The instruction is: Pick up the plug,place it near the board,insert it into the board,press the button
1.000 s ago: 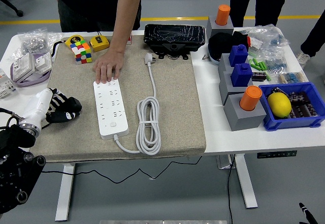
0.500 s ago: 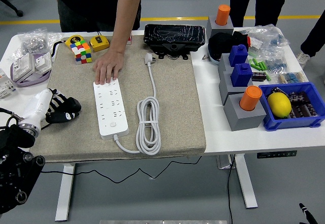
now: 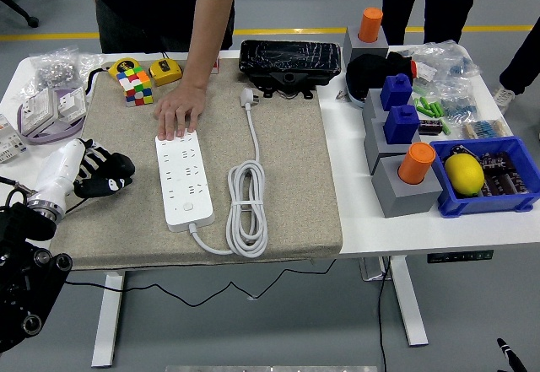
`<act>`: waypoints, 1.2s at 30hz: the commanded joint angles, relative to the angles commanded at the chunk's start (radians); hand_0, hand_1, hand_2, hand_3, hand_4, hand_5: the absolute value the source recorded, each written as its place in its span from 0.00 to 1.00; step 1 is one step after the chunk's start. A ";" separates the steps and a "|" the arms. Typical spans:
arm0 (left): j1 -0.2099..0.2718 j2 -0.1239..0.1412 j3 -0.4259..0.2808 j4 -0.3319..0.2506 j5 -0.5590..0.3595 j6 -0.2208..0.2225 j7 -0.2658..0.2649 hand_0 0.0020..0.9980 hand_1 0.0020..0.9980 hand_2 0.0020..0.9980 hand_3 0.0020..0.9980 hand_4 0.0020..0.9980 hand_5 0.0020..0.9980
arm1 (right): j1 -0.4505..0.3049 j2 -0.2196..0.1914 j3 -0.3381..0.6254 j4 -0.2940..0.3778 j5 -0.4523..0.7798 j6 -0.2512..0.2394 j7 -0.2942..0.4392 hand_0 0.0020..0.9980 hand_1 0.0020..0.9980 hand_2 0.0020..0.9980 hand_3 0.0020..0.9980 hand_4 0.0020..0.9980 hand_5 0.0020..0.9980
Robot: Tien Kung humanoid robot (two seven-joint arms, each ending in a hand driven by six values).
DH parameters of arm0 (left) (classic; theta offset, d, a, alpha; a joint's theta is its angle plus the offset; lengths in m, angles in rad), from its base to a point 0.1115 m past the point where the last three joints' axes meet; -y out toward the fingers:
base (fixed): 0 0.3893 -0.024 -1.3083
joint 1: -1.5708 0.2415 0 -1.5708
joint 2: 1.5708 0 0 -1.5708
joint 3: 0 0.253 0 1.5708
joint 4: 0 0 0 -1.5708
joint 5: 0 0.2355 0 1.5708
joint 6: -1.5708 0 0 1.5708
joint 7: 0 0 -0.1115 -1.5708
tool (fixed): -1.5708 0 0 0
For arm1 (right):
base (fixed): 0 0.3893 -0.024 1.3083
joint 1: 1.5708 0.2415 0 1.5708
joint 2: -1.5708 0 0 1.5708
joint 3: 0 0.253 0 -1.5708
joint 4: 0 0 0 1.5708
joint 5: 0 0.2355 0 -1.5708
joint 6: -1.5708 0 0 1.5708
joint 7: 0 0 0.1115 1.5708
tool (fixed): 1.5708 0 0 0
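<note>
A white power strip (image 3: 182, 178) lies lengthwise on the beige mat (image 3: 287, 153). Its cable runs from the near end into a coil (image 3: 247, 207), then back to the white plug (image 3: 247, 97), which lies flat near the mat's far edge. A person's hand (image 3: 176, 115) rests on the strip's far end. My left hand (image 3: 103, 175), black with white stripes, lies on the mat's left side, a short way left of the strip, fingers relaxed and holding nothing. The strip's button (image 3: 188, 207) is at the near end.
A black case (image 3: 289, 58) sits behind the plug. A puzzle cube (image 3: 135, 83) and a yellow tape measure (image 3: 165, 71) lie at the mat's far left. Grey blocks with orange and blue pegs (image 3: 403, 148) and a blue bin (image 3: 485, 178) stand at right.
My left hand has shifted slightly up and left on the mat. The person's hand stays on the strip's far end. Plug and cable have not moved.
</note>
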 joint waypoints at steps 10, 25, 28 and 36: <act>0.004 0.011 0.020 -0.095 -0.091 0.008 -0.024 0.34 0.40 0.43 0.45 0.70 0.00 | -0.002 0.001 0.002 0.000 0.000 0.000 0.000 0.82 0.77 0.75 0.79 1.00 1.00; -0.043 0.134 0.208 -0.176 -0.141 -0.090 0.012 0.37 0.47 0.44 0.47 0.65 0.00 | 0.003 -0.003 0.001 0.000 0.002 -0.001 0.000 0.82 0.77 0.75 0.79 1.00 1.00; -0.056 0.147 0.230 -0.180 -0.131 -0.114 0.025 0.37 0.47 0.44 0.47 0.65 0.00 | 0.003 -0.003 0.003 0.000 0.000 -0.001 -0.001 0.82 0.77 0.75 0.79 1.00 1.00; -0.087 0.169 0.285 -0.173 -0.105 -0.149 0.053 0.38 0.49 0.45 0.48 0.61 0.00 | 0.004 -0.005 0.002 0.000 0.001 -0.001 -0.002 0.82 0.76 0.75 0.79 1.00 1.00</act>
